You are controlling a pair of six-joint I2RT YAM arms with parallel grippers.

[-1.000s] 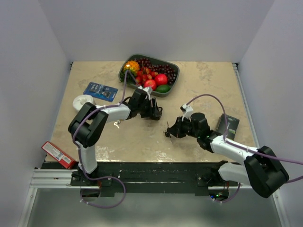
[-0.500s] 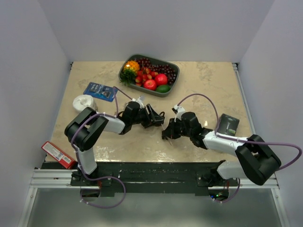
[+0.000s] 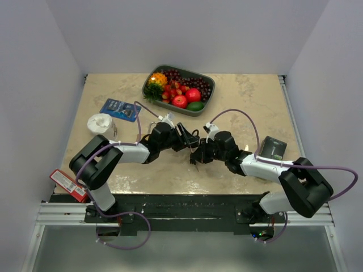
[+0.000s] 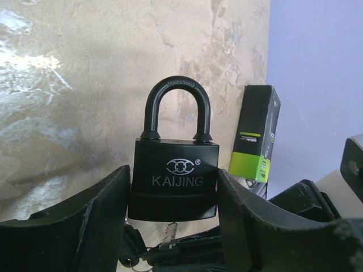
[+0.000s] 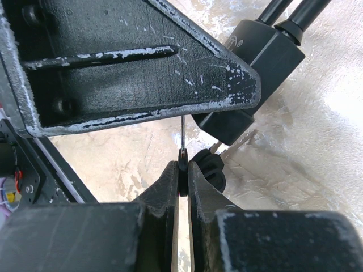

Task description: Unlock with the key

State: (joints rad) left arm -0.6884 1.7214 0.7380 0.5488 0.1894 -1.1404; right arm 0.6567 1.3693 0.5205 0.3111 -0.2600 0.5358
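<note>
My left gripper (image 4: 173, 190) is shut on a black padlock (image 4: 176, 181) marked KAIJING, gripping its body by both sides with the closed shackle pointing away. In the top view the left gripper (image 3: 187, 139) and the right gripper (image 3: 198, 156) meet above the table's middle. My right gripper (image 5: 182, 170) is shut on the black head of a key (image 5: 182, 161). The thin blade points up to the underside of the padlock (image 5: 266, 51). The blade tip (image 4: 169, 232) shows just below the lock body. Whether it is inside the keyhole is hidden. Spare keys (image 5: 211, 169) hang beside it.
A grey tray of fruit (image 3: 207, 79) stands at the back centre. A blue packet (image 3: 120, 109) and a white paper roll lie at the left. A black and green box (image 3: 272, 148) lies at the right, also in the left wrist view (image 4: 258, 136). A red packet (image 3: 69, 184) lies at the near left edge.
Both grippers have moved toward each other. The left one came nearer and right with the padlock. The right one moved left with the key, up to the lock's underside.
</note>
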